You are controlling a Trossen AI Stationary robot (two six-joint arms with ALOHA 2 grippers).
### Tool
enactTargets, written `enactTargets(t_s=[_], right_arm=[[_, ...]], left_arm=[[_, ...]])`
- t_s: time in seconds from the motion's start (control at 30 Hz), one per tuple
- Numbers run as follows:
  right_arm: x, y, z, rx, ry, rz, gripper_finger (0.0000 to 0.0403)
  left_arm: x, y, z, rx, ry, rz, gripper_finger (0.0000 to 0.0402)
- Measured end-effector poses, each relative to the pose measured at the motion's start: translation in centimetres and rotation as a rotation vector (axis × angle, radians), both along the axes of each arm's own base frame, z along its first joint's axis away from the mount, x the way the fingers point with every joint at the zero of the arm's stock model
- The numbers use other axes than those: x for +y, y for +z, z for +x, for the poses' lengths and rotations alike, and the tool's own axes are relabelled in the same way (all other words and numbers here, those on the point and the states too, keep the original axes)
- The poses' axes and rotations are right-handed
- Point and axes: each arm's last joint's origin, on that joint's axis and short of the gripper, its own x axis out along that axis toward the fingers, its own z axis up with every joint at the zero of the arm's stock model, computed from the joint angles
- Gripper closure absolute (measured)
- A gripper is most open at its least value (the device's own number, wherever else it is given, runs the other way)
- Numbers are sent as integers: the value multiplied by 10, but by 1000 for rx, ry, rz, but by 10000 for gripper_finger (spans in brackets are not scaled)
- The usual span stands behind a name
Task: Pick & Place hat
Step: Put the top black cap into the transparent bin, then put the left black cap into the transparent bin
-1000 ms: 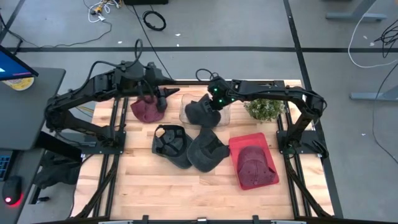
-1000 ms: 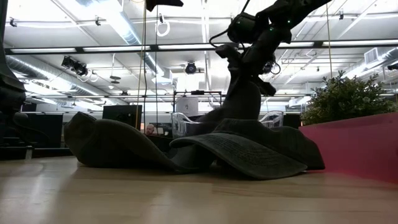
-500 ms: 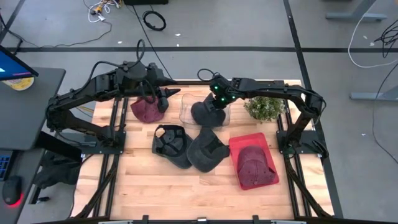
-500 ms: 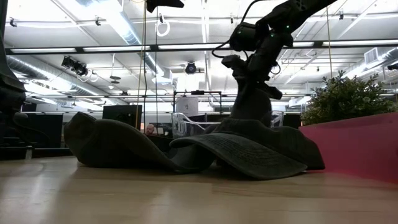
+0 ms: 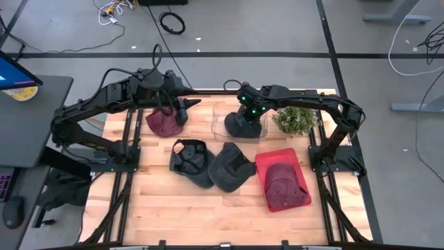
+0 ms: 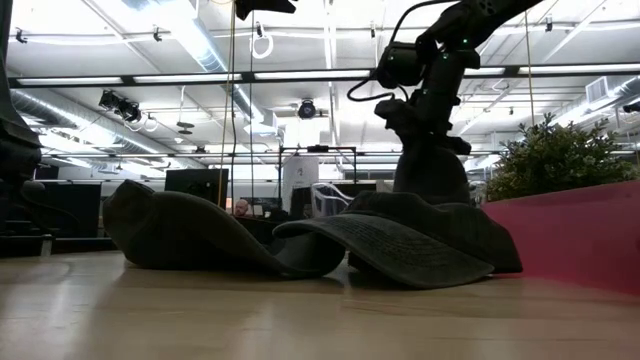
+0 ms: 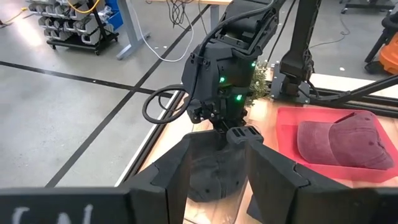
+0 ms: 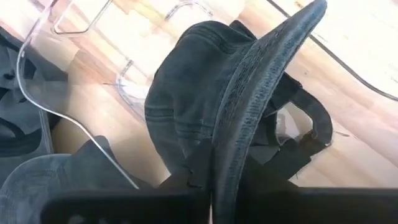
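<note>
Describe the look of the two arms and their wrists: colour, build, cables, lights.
Both arms are matte black with boxy, jointed links. The right arm carries small green lights at its wrist, and a black cable loops out beside it. The left arm has black cables arching over its upper links. Its fingers are broad, flat and dark.

Grey concrete floor (image 5: pixel 277 28) with loose cables (image 5: pixel 172 22); ceiling strip lights (image 6: pixel 200 45) overhead.
</note>
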Motion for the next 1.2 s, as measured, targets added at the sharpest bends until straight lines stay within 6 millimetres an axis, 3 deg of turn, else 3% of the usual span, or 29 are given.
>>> enactTargets(t_s=[0.4, 0.67, 0.83, 0.97, 1.07, 1.2], right_arm=[[-13, 2, -18, 97, -15, 23, 221], [-23, 44, -29, 91, 13, -20, 199], [-16, 91, -46, 52, 13, -65, 205], [5, 125, -63, -68, 43, -64, 228], [31, 142, -73, -142, 81, -61, 271], [62, 158, -83, -204, 122, -83, 364]], left_arm=[[0, 0, 0, 1, 1, 0, 246], [-1, -6, -3, 63, 1, -13, 246], [-1, -11, -6, 120, 12, -48, 246], [-2, -17, -11, 183, 25, -97, 246], [-4, -24, -15, 251, 23, -168, 246], [-8, -32, -22, 330, 34, -294, 246]])
